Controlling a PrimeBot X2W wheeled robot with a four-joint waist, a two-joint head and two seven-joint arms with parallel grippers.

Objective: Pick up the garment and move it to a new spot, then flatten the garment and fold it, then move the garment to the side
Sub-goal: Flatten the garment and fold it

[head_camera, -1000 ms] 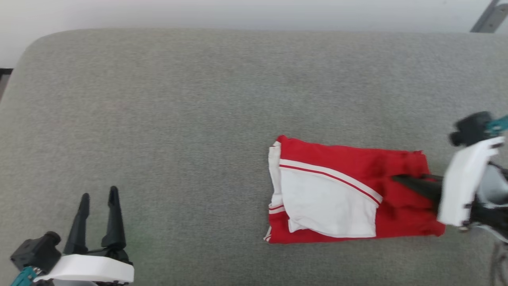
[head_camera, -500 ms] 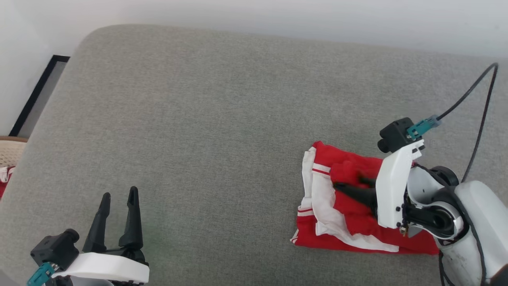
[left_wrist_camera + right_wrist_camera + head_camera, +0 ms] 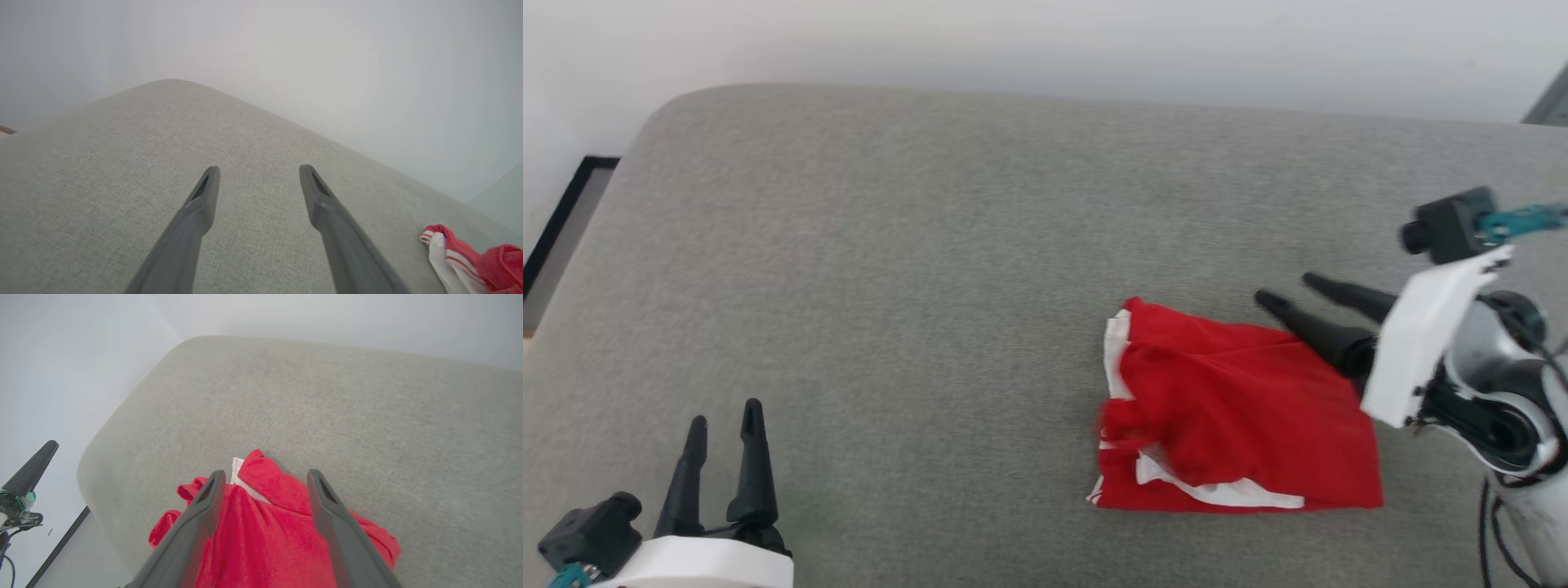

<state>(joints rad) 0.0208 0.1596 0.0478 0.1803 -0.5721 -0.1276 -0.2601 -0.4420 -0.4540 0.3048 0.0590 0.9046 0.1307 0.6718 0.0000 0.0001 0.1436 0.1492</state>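
Note:
The garment [image 3: 1241, 420] lies folded into a rumpled red block on the grey cushion [image 3: 931, 269], right of the middle, with white trim showing along its left and front edges. My right gripper [image 3: 1284, 290] hovers open just above the garment's far right corner, fingers pointing left, nothing between them. The right wrist view looks down past the spread fingers [image 3: 196, 516] onto the red garment [image 3: 265, 535]. My left gripper [image 3: 723, 412] stands open at the lower left, far from the cloth. In the left wrist view a corner of the garment [image 3: 470, 261] shows at the lower right.
The grey cushion runs wide to the left and back, ending in a rounded far-left corner [image 3: 678, 102]. A pale wall [image 3: 1045, 41] stands behind it. A dark-framed strip of floor [image 3: 564, 220] lies past the left edge.
My right gripper has opened and let go of the garment, then drawn back up and to the right. A red layer now covers the white panel. The head camera has shifted.

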